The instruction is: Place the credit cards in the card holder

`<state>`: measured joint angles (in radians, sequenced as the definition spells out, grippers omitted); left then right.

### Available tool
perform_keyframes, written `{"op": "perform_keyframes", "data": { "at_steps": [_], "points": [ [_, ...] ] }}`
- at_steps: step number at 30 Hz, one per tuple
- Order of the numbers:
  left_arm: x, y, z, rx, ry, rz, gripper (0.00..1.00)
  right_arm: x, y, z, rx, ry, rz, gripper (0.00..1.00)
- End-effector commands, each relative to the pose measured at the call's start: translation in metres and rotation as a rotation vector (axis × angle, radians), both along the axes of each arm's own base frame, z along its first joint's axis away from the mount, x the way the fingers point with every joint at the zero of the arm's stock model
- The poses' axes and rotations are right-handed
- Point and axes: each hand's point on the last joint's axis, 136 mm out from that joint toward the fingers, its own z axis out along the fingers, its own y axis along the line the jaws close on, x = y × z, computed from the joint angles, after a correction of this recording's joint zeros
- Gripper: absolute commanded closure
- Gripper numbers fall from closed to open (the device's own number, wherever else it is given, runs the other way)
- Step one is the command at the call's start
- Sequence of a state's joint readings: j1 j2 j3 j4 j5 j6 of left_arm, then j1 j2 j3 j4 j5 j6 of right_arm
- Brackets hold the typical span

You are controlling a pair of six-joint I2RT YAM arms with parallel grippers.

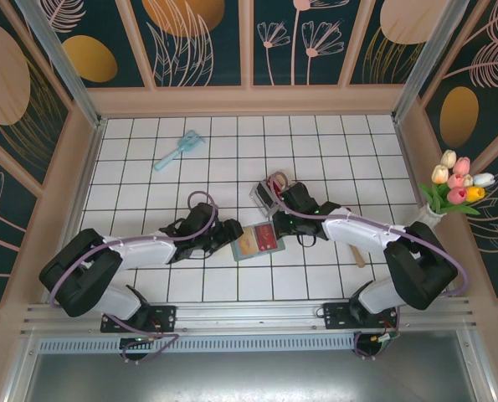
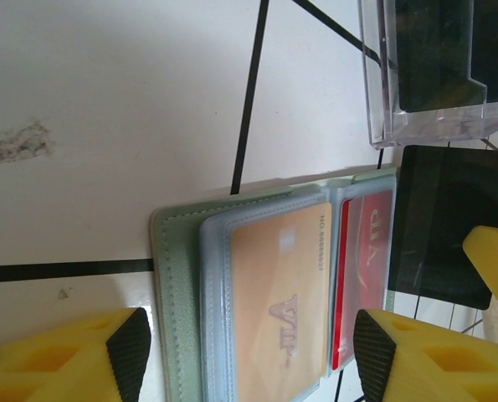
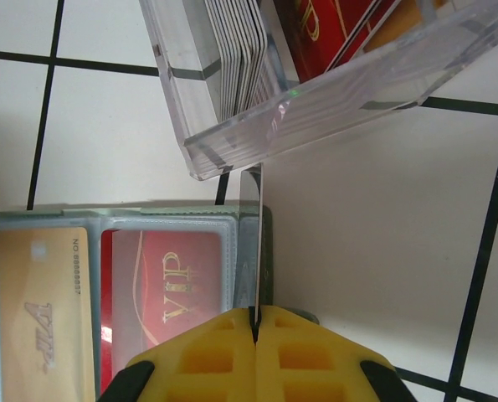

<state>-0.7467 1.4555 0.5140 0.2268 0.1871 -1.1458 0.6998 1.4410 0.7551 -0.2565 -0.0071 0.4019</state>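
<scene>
The right gripper (image 3: 255, 322) was clenched on one thin black plastic card (image 2: 445, 222). It held the card by the near end, standing on edge, and the far end was just beside the near corner of the clear plastic box (image 3: 232, 142). The left gripper (image 2: 250, 353) was released, with its yellow fingers spread wide at the left side of the sage-green folding card holder (image 2: 175, 285). Whether they pressed it down could not be told. The holder lay open on the white tiled table (image 2: 106, 84), around the middle of the near part, with the box just behind it.

The main danger was probably the box. If the wrist turned the card flat, its far corner could catch the clear wall, and the card could twist or slip between the fingers. The two pockets in view were both taken, one by a tan-orange card (image 2: 278, 285) and one by a red VIP card (image 2: 372, 251), and a free pocket could not be seen. A card pushed against a full sleeve would likely ride over the plastic. The holder looked light, so a push from the card might slide it or fold it if nothing pinned it.

Room was narrow on the far side, where the box stood, and on the left side, where the left fingers were. Bare tiles lay open on the far half of the table. A pale blue brush (image 1: 179, 151) lay well apart at the far left.
</scene>
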Motion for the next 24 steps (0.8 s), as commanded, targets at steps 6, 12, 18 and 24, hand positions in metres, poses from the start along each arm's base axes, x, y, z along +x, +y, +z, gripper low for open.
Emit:
{"op": "perform_keyframes", "data": {
  "at_steps": [6, 12, 18, 24],
  "points": [
    [-0.002, -0.008, -0.002, -0.033, 0.013, -0.015, 0.33, -0.012, -0.019, -0.024, -0.085, 0.053, -0.031, 0.99],
    [-0.002, -0.001, -0.007, 0.002, 0.021, 0.012, 0.32, -0.010, -0.021, -0.023, -0.087, 0.051, -0.035, 0.98],
    [0.004, -0.016, -0.004, -0.045, 0.003, -0.020, 0.33, -0.011, -0.018, -0.025, -0.078, 0.059, -0.031, 0.99],
    [0.007, -0.025, 0.006, -0.087, -0.027, -0.033, 0.39, -0.010, -0.017, -0.028, -0.076, 0.066, -0.030, 0.98]
  ]
}}
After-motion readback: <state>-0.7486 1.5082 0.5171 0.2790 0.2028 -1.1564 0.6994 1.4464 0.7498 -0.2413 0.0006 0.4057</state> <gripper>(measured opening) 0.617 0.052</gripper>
